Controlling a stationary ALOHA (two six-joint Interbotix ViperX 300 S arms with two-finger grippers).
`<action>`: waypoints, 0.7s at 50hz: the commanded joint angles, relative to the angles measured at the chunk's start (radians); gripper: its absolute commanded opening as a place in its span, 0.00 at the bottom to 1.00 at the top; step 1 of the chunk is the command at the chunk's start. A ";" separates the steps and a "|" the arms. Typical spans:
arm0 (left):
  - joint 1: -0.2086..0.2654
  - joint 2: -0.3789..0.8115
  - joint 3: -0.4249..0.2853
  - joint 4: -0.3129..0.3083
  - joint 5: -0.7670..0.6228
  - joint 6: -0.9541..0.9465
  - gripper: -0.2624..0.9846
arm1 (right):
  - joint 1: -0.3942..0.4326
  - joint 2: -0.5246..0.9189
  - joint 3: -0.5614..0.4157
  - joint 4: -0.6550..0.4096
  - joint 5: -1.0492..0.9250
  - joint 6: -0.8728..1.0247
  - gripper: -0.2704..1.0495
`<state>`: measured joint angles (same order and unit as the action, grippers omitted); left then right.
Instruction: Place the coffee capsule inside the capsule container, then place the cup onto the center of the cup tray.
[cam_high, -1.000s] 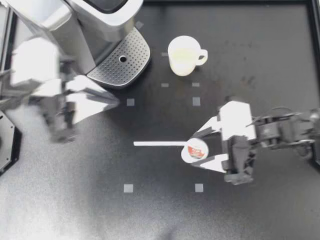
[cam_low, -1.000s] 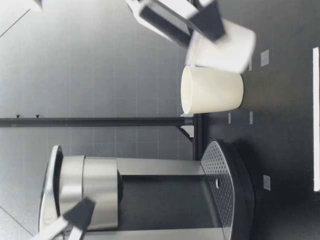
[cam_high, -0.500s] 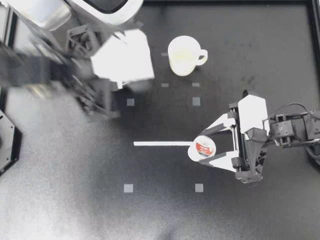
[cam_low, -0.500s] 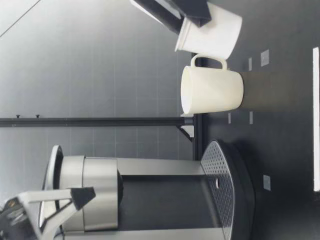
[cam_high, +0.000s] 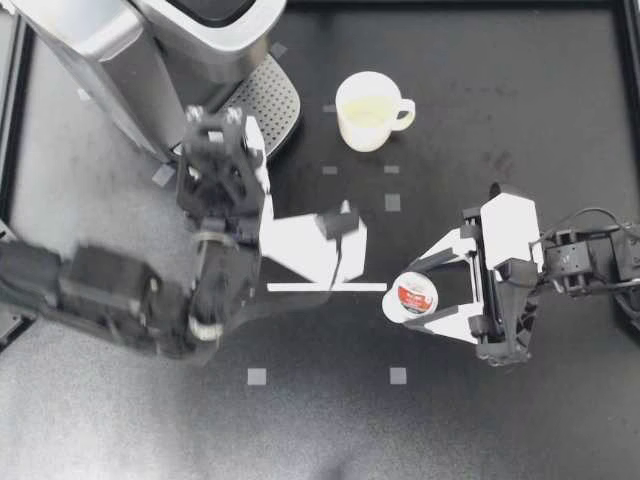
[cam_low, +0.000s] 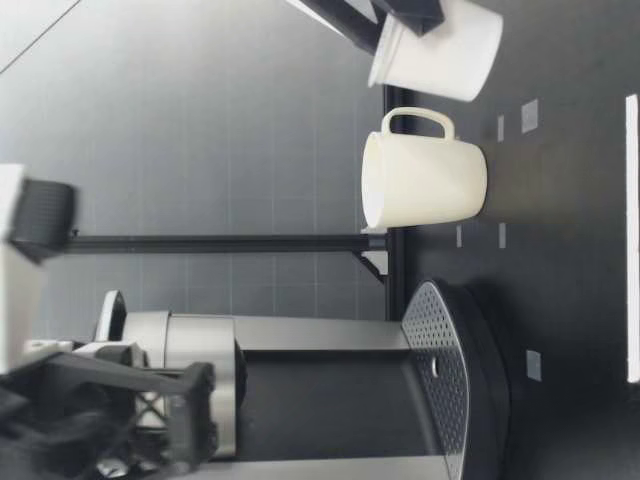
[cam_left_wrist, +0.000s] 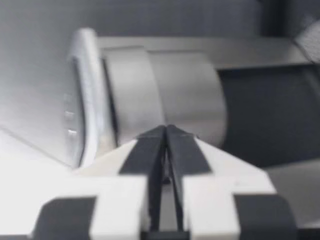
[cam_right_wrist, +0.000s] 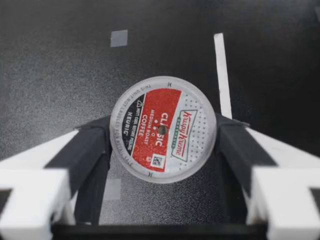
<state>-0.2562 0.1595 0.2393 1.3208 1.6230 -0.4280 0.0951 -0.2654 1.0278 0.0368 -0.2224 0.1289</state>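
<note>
Right side:
- Right gripper (cam_high: 408, 296) comes in from the worktop's (cam_high: 520, 420) right edge.
- Its dark fingers (cam_right_wrist: 86, 152) clamp a small white plastic coffee capsule (cam_high: 414, 298) with a red-and-white foil lid. One pad sits on each side of the rim, and both touch it.
- The capsule is held clear of the worktop at the right end of a thin white tape line (cam_high: 325, 287).
- Low view: the capsule (cam_low: 435, 50) hangs tilted, higher than the cup and nearer that camera.

Left side:
- Left gripper (cam_high: 335, 235) is raised high, at the front of the coffee machine.
- In the wrist view its fingers (cam_left_wrist: 150, 155) are pressed together with nothing between them. They point at the rounded head of the silver-and-black coffee machine (cam_left_wrist: 165, 90).
- Low view: the gripper's white camera mount with its black camera (cam_low: 40, 215) shows just above the machine.

Other items:
- White ceramic cup (cam_high: 368, 110) with a side handle stands upright on the bare worktop.
- It is apart from the perforated silver metal cup tray (cam_high: 268, 100) at the foot of the coffee machine (cam_high: 150, 50), and nothing stands on the tray.
- Small grey square marks (cam_high: 392, 202) dot the worktop between cup and capsule.
</note>
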 joint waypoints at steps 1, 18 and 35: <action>-0.005 -0.011 0.031 0.080 0.014 -0.026 0.30 | 0.003 -0.020 -0.009 -0.002 -0.011 0.000 0.66; -0.003 -0.018 0.161 0.276 0.008 -0.106 0.30 | 0.005 -0.014 -0.009 -0.002 -0.012 -0.002 0.66; 0.051 -0.032 0.195 0.311 -0.017 -0.130 0.30 | 0.005 -0.012 -0.009 -0.002 -0.014 -0.002 0.66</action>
<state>-0.2270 0.1672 0.4403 1.6245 1.6045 -0.5538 0.0951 -0.2654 1.0278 0.0368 -0.2255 0.1289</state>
